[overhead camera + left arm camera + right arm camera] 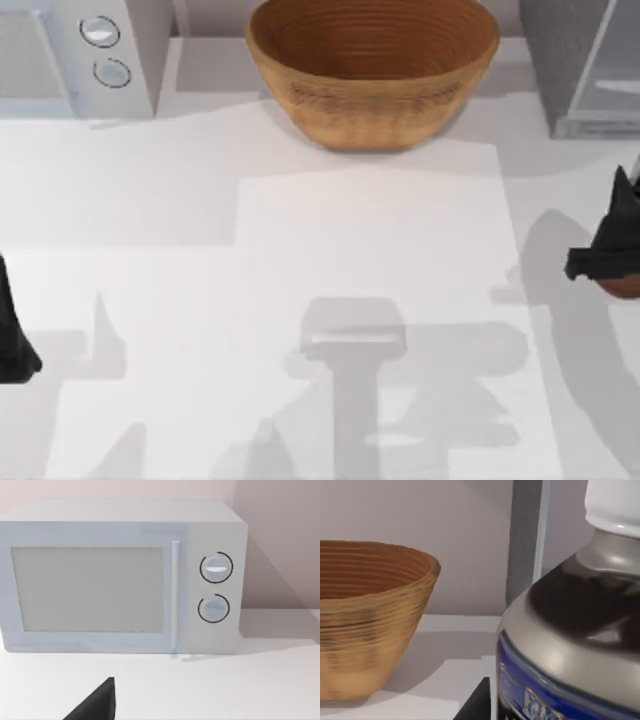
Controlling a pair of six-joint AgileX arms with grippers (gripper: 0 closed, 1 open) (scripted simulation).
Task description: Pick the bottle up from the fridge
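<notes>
The right gripper [612, 255] sits at the desk's right edge, well in front of the fridge [585, 65], its jaws clenched on the bottle [624, 287] — a reddish-brown curve showing just under the black fingers. In the right wrist view the bottle [575, 645] looms close, white-capped with a blue label band. The left gripper [12, 335] rests parked at the left edge; I cannot tell how its jaws stand. The white desk [370, 250] carries soft grey shadows. Along the back stand a microwave [75, 55], a wicker basket [372, 70] and the fridge — a pale wall [270, 540] behind.
</notes>
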